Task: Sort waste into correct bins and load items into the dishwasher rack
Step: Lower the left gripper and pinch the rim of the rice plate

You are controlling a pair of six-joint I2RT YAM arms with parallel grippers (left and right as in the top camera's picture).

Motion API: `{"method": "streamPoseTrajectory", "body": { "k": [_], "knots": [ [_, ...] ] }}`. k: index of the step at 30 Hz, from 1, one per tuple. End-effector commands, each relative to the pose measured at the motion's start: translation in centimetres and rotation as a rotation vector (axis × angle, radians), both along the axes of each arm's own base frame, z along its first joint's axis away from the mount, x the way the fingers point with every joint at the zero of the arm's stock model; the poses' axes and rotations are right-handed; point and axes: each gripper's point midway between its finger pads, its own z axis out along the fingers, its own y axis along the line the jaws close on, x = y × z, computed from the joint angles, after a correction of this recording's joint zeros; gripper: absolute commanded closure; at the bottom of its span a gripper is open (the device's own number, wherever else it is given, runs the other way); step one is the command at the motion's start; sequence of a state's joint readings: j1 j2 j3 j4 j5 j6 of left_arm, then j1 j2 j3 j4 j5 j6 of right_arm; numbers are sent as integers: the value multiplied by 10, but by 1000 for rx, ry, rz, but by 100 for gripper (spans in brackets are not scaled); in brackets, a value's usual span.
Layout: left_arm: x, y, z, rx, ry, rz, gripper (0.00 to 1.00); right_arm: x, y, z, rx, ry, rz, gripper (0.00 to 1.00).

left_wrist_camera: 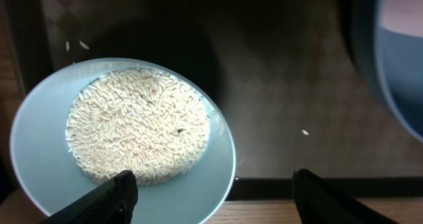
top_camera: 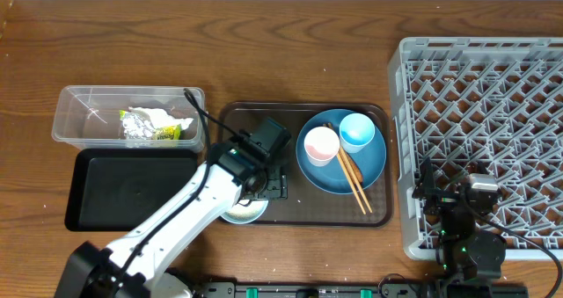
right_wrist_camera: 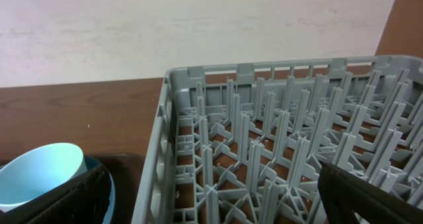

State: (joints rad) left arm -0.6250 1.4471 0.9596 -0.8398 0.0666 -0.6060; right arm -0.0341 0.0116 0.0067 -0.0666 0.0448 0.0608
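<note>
A white-blue bowl [left_wrist_camera: 39, 145] holding white rice grains [left_wrist_camera: 135, 125] sits at the front left corner of the brown tray [top_camera: 303, 212]; in the overhead view the bowl [top_camera: 244, 214] is half hidden under my left arm. My left gripper [left_wrist_camera: 215, 201] hangs open across the bowl's near rim, one finger over the inside, the other outside. The foil wrapper [top_camera: 149, 127] and tissue [top_camera: 163, 115] lie in the clear tub [top_camera: 75, 113]. On the blue plate [top_camera: 369, 162] stand a pink-lined white cup [top_camera: 321, 145], a pale blue cup [top_camera: 356, 131] and chopsticks [top_camera: 354, 182]. My right gripper [right_wrist_camera: 218, 204] stays open over the grey rack [right_wrist_camera: 264, 145].
The black tray [top_camera: 123, 192] lies in front of the clear tub. A few stray rice grains [left_wrist_camera: 304, 132] lie on the brown tray. The rack's left wall [top_camera: 400, 157] stands close to the brown tray's right edge. The pale blue cup [right_wrist_camera: 39, 174] shows left of my right gripper.
</note>
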Motion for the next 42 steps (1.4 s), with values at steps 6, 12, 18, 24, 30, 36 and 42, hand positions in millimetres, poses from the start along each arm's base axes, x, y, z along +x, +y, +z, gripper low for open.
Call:
{"method": "streamPoseTrajectory", "body": {
  "k": [6, 12, 18, 24, 30, 36, 42],
  "knots": [
    [-1, 6, -16, 56, 31, 19, 22, 0, 4, 0, 9, -3, 13, 1],
    [0, 5, -16, 52, 26, 22, 23, 0, 4, 0, 9, -3, 13, 1],
    [-1, 6, -20, 53, 27, 22, 26, 0, 4, 0, 9, -3, 13, 1],
    [-4, 8, -30, 50, 26, 33, 26, 0, 4, 0, 9, -3, 13, 1],
    [-4, 8, -31, 47, 24, 40, 26, 0, 4, 0, 9, -3, 13, 1],
    [-6, 3, -31, 44, 19, 22, 26, 0, 4, 0, 9, -3, 13, 1],
    [-5, -14, -29, 37, -34, -31, 30, 0, 4, 0, 9, -3, 13, 1]
  ]
}}
